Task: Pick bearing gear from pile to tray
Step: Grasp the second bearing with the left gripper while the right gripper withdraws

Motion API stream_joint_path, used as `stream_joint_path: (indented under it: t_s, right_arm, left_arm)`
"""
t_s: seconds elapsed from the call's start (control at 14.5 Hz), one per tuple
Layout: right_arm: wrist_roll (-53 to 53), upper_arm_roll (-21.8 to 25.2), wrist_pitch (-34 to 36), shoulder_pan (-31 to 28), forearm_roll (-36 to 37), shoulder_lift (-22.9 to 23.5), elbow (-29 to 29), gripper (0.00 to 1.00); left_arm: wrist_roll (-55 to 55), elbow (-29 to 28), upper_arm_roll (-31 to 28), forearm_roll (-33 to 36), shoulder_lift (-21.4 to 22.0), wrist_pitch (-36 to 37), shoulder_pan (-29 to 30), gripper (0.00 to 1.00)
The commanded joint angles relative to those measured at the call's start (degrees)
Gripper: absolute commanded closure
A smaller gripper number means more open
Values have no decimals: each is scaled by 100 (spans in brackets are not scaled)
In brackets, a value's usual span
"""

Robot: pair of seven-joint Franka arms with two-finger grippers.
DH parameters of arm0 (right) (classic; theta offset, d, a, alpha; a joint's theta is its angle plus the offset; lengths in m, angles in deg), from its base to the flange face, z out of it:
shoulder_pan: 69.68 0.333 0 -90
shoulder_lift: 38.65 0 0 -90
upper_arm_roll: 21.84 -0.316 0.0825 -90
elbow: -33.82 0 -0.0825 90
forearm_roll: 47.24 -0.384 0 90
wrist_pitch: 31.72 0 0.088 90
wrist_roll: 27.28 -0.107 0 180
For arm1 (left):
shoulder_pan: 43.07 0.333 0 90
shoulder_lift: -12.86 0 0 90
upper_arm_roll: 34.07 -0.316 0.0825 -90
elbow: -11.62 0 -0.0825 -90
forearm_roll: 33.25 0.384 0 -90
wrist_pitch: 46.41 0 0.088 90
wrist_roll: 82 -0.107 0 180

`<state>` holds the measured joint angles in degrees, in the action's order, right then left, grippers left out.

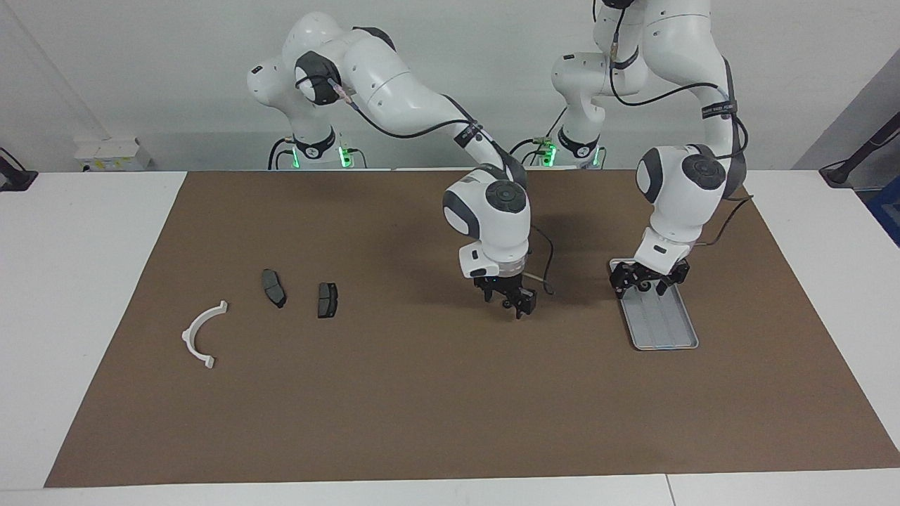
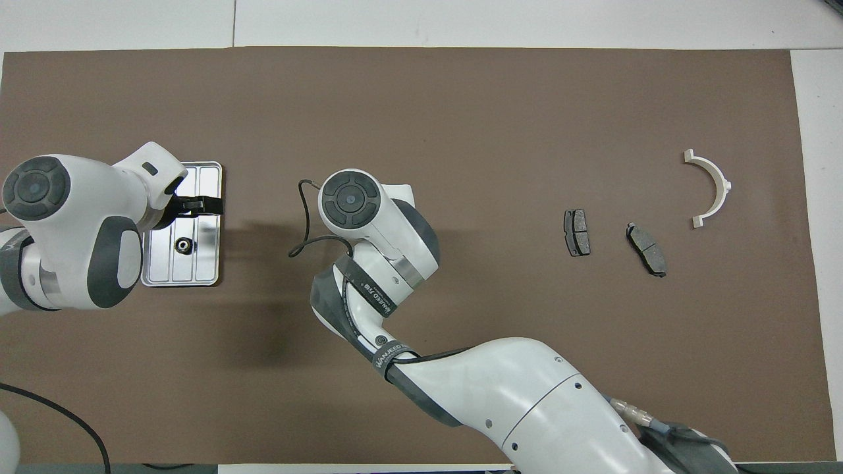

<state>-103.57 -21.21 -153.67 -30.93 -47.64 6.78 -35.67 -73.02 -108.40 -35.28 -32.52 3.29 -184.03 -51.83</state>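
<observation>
Overhead view, we see the left gripper (image 2: 197, 205) over the tray (image 2: 204, 172), its jaws apart and empty, a small black gear (image 2: 182, 245) lying in the tray on the brown mat (image 2: 461, 99). Our right gripper (image 1: 515, 299) hangs mid-mat; its jaws are apart and empty. Two brake pads (image 2: 577, 232) and a white bracket (image 2: 711, 186) lie toward the right arm's end.

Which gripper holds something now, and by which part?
Left gripper holds nothing: the gear lies in the tray. Right gripper: holds nothing.
</observation>
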Motion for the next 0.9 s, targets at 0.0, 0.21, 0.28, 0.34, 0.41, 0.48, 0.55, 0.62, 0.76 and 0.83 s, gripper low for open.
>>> stream_joint_path:
  t_s: [0.0, 0.21, 0.28, 0.34, 0.41, 0.48, 0.55, 0.62, 0.76, 0.83]
  right_arm:
    - [1041, -80, 1012, -437, 66, -559, 348, 0]
    - [2614, -80, 1585, -990, 49, -1236, 349, 0]
    - [3107, -106, 1752, -1236, 22, -1438, 349, 0]
    - [3616, -159, 1953, -1482, -4, -1632, 349, 0]
    - [4178, -229, 2199, -1771, 5, -1816, 349, 0]
    - [4889, -325, 2463, -2122, 13, -1992, 349, 0]
    - [5549, -370, 2718, -2439, 13, -2151, 349, 0]
    - [6199, -370, 2912, -2738, 5, -2283, 340, 0]
    - [7133, -361, 3202, -3179, 5, -2450, 332, 0]
    - [7363, -353, 3334, -3328, 5, -2538, 305, 0]
  left_arm:
    - [542, 355, -55, -90, -246, 24, -397, 0]
    - [1155, 1004, -72, -160, -693, 470, -835, 5]
    - [1620, 1250, -81, -169, -904, 551, -1159, 5]
    - [2077, 1427, -81, -169, -1036, 569, -1415, 5]
    - [2421, 1568, -90, -169, -1159, 578, -1635, 5]
    - [2650, 1700, -90, -178, -1274, 569, -1872, 5]
    - [2835, 1901, -90, -178, -1458, 560, -2005, 5]
    - [3020, 1999, -81, -169, -1599, 491, -2145, 5]
    - [3179, 1939, -81, -169, -1609, 481, -2331, 5]
    - [3215, 1808, -81, -169, -1583, 472, -2392, 5]
